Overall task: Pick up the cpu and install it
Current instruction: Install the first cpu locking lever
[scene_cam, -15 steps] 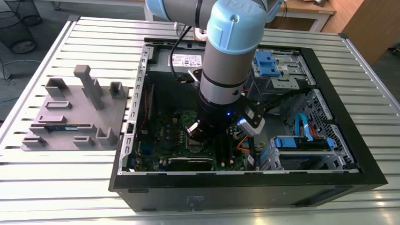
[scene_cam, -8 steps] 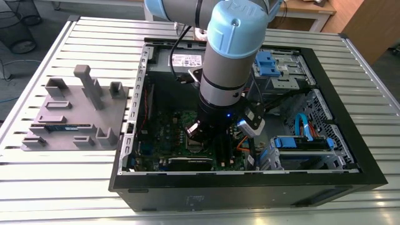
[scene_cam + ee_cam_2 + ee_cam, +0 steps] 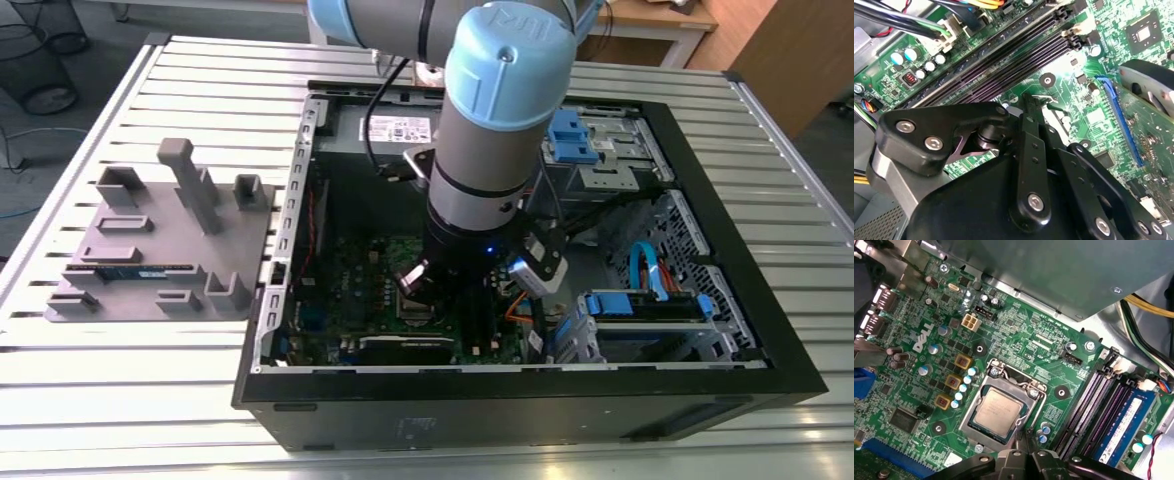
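The cpu (image 3: 998, 411), a small square chip with a silvery-grey top, lies flat in its socket on the green motherboard (image 3: 1019, 335), with the metal socket frame (image 3: 985, 385) around it. My gripper (image 3: 1021, 436) hangs low inside the open computer case (image 3: 534, 395), its narrow black tip just beside the socket's corner and apart from the chip. In the second wrist view the gripper (image 3: 1029, 100) looks shut with nothing in it, and a thin wire lever (image 3: 1042, 97) lies right at its tip. In the exterior view the arm (image 3: 487, 150) covers most of the socket area.
Black memory slots (image 3: 1089, 405) and a fitted blue memory stick (image 3: 1119, 425) run beside the socket. Cables (image 3: 1146, 315) and drive bays (image 3: 647, 305) crowd the case on the exterior view's right. A grey fixture tray (image 3: 160, 250) holding a memory stick (image 3: 134, 270) sits on the slatted table at its left.
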`<state>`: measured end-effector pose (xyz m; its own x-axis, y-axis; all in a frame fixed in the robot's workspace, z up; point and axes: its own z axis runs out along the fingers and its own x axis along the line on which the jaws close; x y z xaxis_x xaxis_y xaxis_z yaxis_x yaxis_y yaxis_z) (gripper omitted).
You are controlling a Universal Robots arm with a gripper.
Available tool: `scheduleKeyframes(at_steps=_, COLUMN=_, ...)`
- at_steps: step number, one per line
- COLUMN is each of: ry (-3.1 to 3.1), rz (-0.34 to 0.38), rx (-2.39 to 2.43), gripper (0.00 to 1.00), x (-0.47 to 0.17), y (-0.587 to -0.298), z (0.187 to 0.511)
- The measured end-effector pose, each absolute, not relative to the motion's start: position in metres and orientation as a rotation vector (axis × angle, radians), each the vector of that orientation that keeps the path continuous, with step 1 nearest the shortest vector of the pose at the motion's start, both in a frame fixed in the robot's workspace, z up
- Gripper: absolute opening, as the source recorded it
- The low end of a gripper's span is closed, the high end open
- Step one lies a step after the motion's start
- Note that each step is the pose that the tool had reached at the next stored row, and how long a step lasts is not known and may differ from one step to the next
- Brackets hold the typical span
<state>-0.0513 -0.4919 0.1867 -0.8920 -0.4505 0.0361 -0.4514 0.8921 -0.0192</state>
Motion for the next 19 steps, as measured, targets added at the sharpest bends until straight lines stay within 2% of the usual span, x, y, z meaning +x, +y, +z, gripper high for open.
scheduleKeyframes(at_steps=14, ry=-3.027, rz=0.037, rx=0.722, gripper=0.11, x=-0.051, y=-0.492, z=0.187)
scheduleKeyframes(at_steps=19, ry=-3.027, rz=0.037, rx=0.721, gripper=0.11, x=-0.051, y=-0.492, z=0.201)
